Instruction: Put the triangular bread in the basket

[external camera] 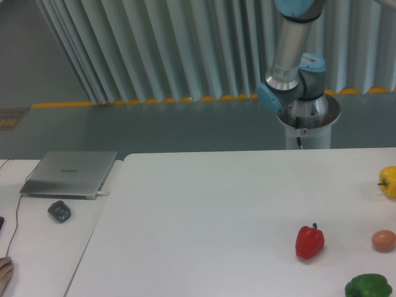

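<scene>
The triangular bread is out of view, and no basket shows in the camera view. The gripper is out of view too; only the arm's base and lower links (291,68) show, behind the table's far edge at the upper right, rising out of the top of the frame.
On the white table (216,210) lie a red pepper (309,241), a small round orange-brown egg-like item (383,240), a yellow pepper (388,180) at the right edge and a green pepper (369,286) at the bottom right. A closed laptop (69,173) and a dark mouse (59,211) sit at the left.
</scene>
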`<state>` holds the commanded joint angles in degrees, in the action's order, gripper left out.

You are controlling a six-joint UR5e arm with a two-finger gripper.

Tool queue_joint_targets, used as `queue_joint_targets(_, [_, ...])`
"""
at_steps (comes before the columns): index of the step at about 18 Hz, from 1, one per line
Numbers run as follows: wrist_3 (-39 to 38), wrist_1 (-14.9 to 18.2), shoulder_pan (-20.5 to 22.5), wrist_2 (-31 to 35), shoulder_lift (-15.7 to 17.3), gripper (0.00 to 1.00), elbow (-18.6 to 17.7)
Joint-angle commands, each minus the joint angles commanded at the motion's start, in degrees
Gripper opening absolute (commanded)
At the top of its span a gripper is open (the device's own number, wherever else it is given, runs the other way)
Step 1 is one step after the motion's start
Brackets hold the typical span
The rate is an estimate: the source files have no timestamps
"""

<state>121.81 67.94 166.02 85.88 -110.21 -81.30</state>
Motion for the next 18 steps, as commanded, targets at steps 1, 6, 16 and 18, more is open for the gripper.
queue_joint_targets(1, [0.1, 0.1, 0.0, -0.5, 0.1, 0.46, -0.2])
queue_joint_targets(6, [0.0, 0.2, 0.1, -3.5, 0.9, 1.0, -1.5])
queue_joint_targets(16, [-8.6, 1.3, -8.3, -6.1, 5.8, 1.0, -6.5])
queue_joint_targets(18, [-10.9, 3.2, -10.5, -6.0, 6.2, 1.0, -6.2])
